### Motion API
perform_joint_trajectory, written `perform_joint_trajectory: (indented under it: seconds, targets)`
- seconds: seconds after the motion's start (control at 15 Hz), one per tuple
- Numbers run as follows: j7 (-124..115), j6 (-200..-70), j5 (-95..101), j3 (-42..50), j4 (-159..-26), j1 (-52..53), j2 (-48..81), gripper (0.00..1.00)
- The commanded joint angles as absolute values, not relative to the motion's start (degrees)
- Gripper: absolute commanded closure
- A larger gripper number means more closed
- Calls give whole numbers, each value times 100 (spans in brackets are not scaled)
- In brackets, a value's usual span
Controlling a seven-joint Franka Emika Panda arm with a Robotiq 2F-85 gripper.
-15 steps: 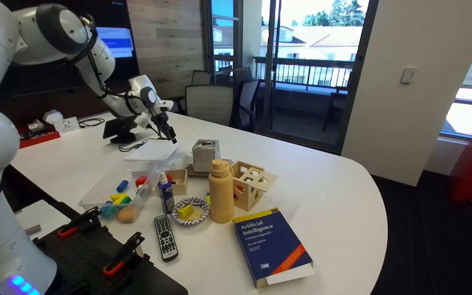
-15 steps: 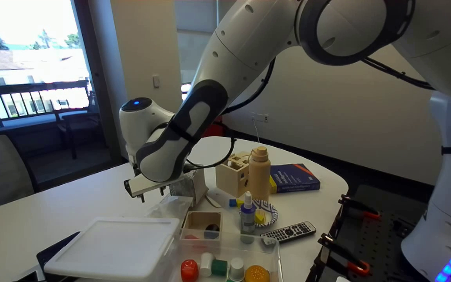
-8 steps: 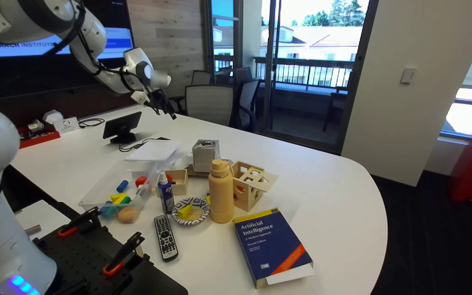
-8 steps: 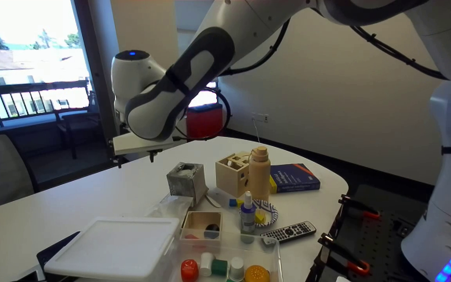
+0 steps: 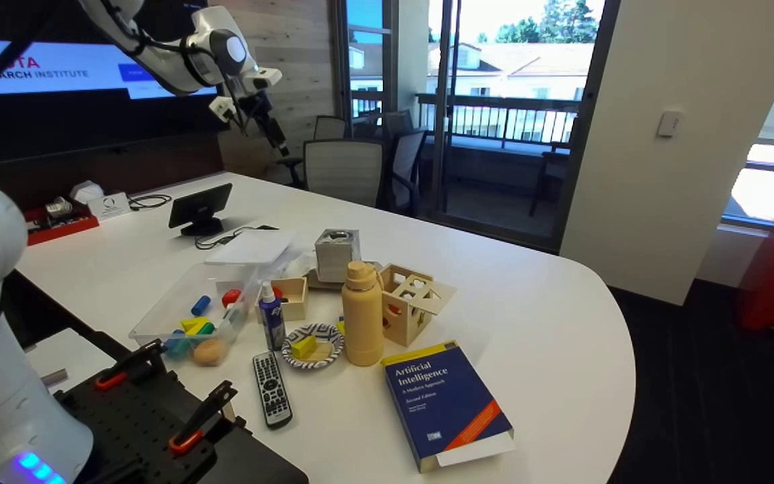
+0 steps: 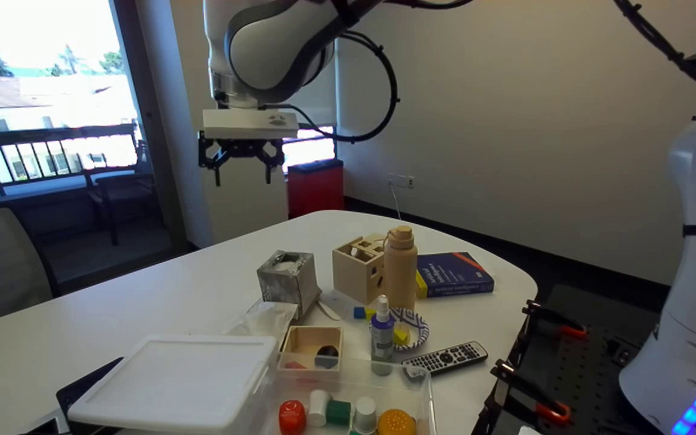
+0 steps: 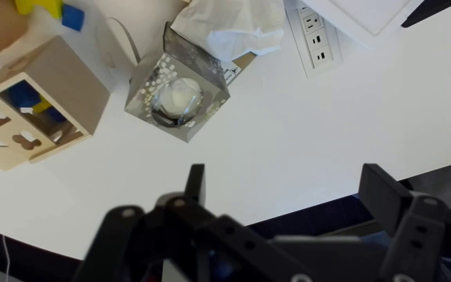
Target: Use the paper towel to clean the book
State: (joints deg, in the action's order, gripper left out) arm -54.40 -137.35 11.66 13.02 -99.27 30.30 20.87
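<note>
The blue book [image 5: 444, 403] lies flat near the table's rounded end. It also shows in an exterior view [image 6: 454, 272] behind the bottle and is out of the wrist view. A grey tissue box [image 7: 176, 94] stands mid-table with white tissue [image 7: 180, 98] inside its round opening; it shows in both exterior views [image 5: 337, 255] [image 6: 290, 281]. A crumpled white sheet or bag [image 7: 233, 27] lies against the box; I cannot tell whether it is the paper towel. My gripper [image 7: 284, 176] [image 6: 243, 178] is open and empty, high above the table beyond the box.
A tan bottle [image 5: 363, 316] and a wooden shape box [image 5: 408, 306] stand between tissue box and book. A spray bottle [image 5: 271, 316], patterned bowl [image 5: 313, 346], remote [image 5: 271, 390], clear bin [image 5: 158, 316] and white lid [image 6: 179, 380] are nearby.
My arm has risen well away from the table, and the gripper has turned to point down. The gripper stays empty. The book, tissue box and other objects have not moved.
</note>
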Motion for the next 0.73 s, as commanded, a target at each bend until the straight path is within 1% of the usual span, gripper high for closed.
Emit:
perform_joint_trajectory:
  seconds: [0.0, 0.33, 0.67]
  targets:
    - [-5528, -13473, 1219, 712, -10683, 2354, 1248, 0]
    - [-5410, -13496, 1036, 207, -11271, 1606, 760, 0]
    - [-5398, -13490, 979, -48, -11647, 1245, 454, 0]
